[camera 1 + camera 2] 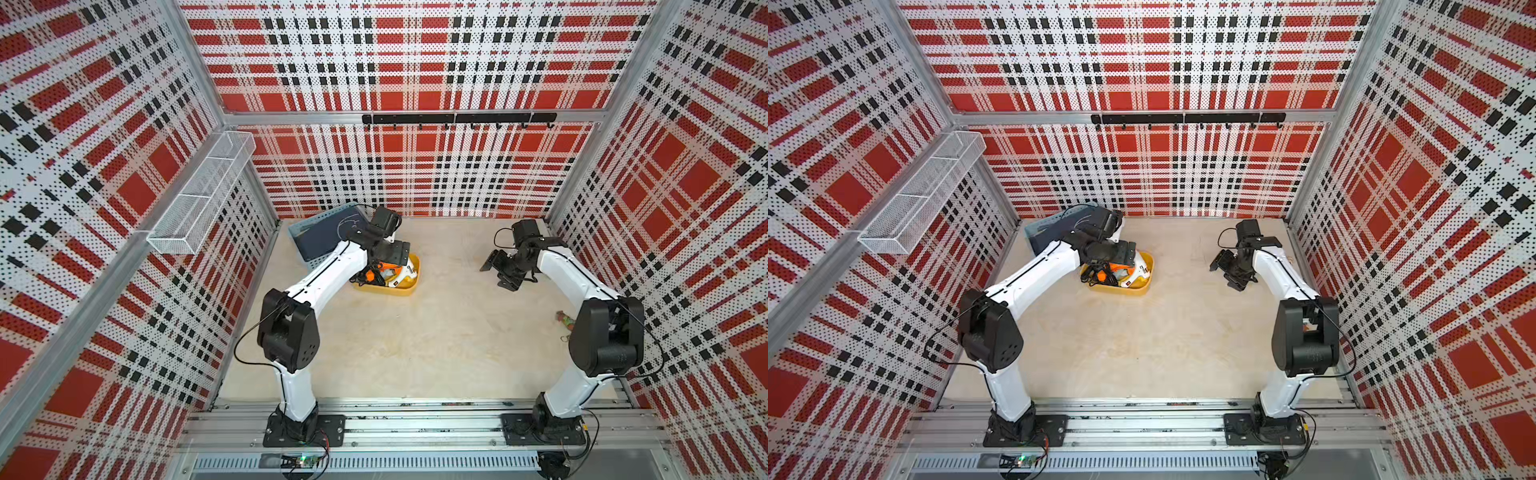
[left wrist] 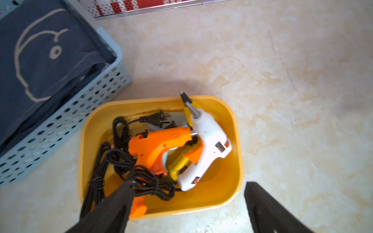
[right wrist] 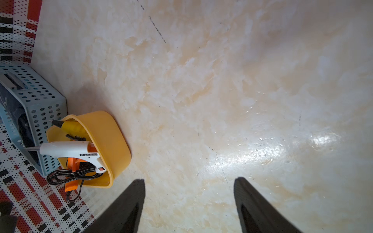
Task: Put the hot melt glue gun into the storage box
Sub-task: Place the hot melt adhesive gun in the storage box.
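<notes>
The yellow storage box [image 1: 405, 289] [image 1: 1138, 289] stands on the table at the back left. In the left wrist view three hot melt glue guns lie in it: an orange one [image 2: 159, 145], a white one [image 2: 210, 137] and a yellow one [image 2: 177, 169] beneath, with black cords [image 2: 121, 155]. The orange gun's handle sticks out over the box's rim [image 2: 232, 121]. My left gripper [image 2: 190, 182] hangs open just above the box and holds nothing. One of its fingers [image 2: 121, 201] overlaps the cord bundle. Far to the right, my right gripper [image 1: 498, 274] [image 3: 190, 179] is open over bare table.
A light-blue perforated basket [image 1: 305, 249] [image 2: 70, 113] holding dark navy cloth sits right behind the box, nearly touching it. A white wire rack [image 1: 203, 195] hangs on the left wall, and a black hook rail [image 1: 457, 119] on the back wall. Small scraps [image 1: 565, 320] lie by the right arm.
</notes>
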